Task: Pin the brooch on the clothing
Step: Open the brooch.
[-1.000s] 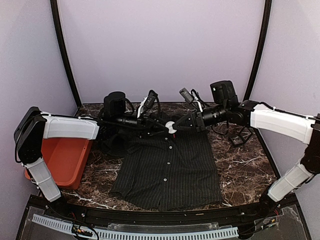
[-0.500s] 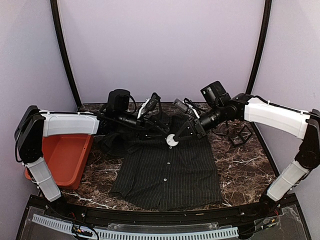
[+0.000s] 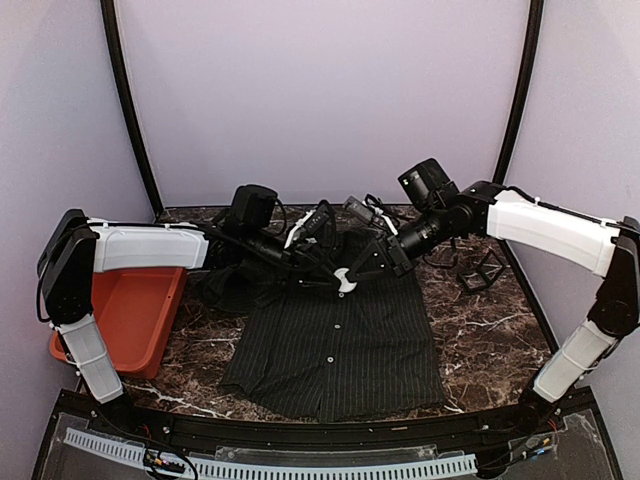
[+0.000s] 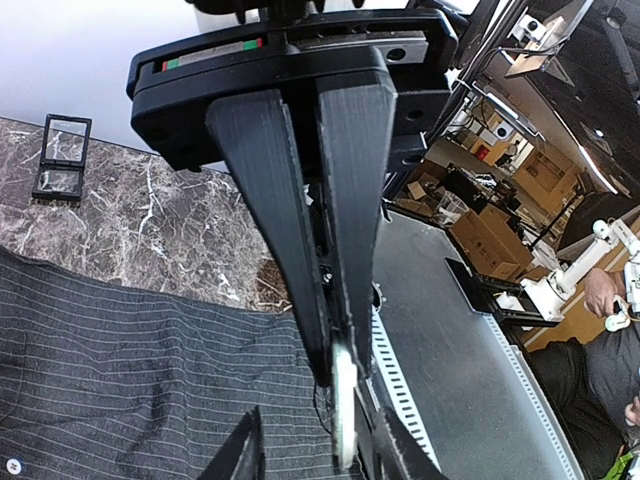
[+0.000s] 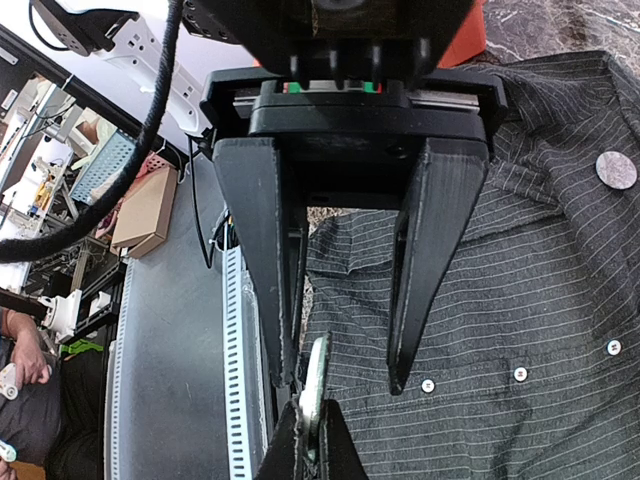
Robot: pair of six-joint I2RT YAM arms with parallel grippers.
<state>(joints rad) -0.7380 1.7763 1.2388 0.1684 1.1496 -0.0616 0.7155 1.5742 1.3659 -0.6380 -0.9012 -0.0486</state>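
The brooch (image 3: 343,281) is a white round disc held well above the upper front of the clothing (image 3: 340,345), a dark pinstriped shirt lying flat on the marble table. My right gripper is shut on the brooch, which shows edge-on in the left wrist view (image 4: 343,415) between the closed fingers (image 4: 290,260). My left gripper is open, its fingers (image 5: 425,270) standing on either side of the brooch (image 5: 316,385). The shirt also shows in both wrist views (image 4: 120,350) (image 5: 540,290).
An orange bin (image 3: 130,315) stands at the left table edge. A small black frame stand (image 3: 482,268) sits at the back right. A grey round disc (image 5: 616,169) lies on the shirt. Dark cloth (image 3: 222,288) is bunched by the left sleeve.
My right gripper brought the brooch down toward the shirt. My left gripper moved down and began closing on it. The left jaws now stand open.
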